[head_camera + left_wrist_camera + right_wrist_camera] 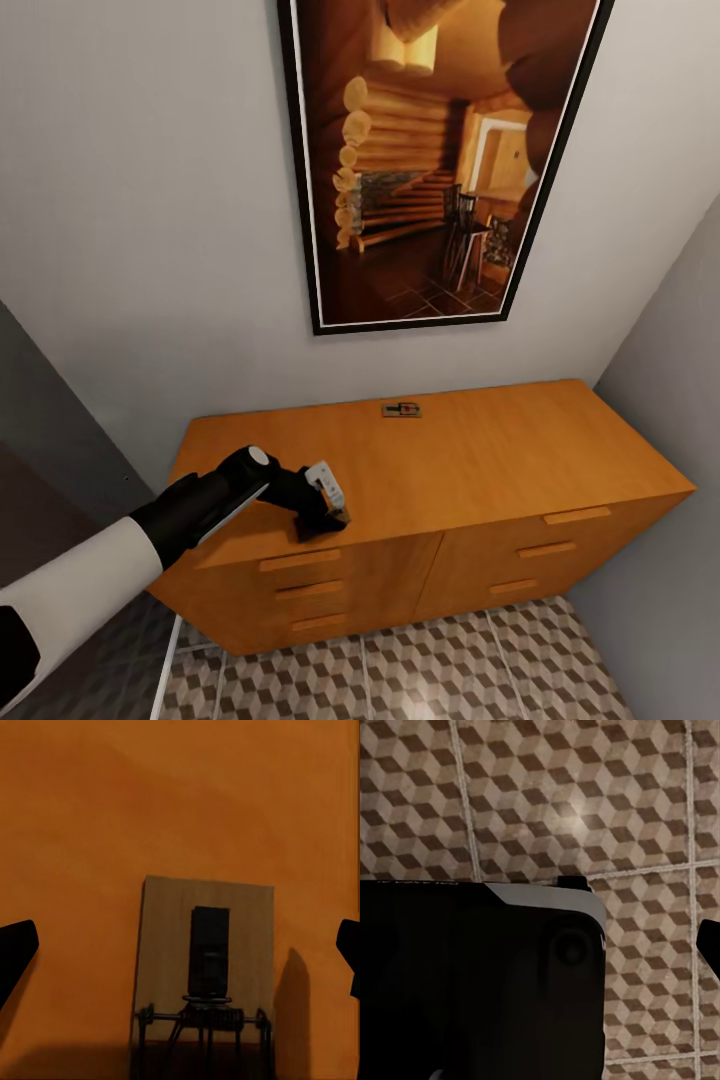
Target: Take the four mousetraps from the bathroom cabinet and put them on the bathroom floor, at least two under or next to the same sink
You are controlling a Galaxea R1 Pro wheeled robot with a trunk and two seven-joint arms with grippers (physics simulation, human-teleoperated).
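Note:
The orange-brown cabinet (480, 470) stands against the wall under a framed picture. One mousetrap (401, 409) lies at the back of its top, near the wall. In the left wrist view another mousetrap (206, 945), a tan board with a dark wire spring, lies flat on the cabinet top between the two fingertips (16, 952). My left gripper (335, 517) (184, 956) is open and points down at it near the front edge. My right gripper (544, 952) hangs over the bathroom floor (585, 795), one fingertip (711, 943) showing far out at the picture's edge.
Cube-patterned tiles (420, 670) run in front of the cabinet. A grey wall (670, 400) closes in on the right and a dark panel (40, 440) on the left. A dark part of the robot's body (472, 982) covers much of the right wrist view.

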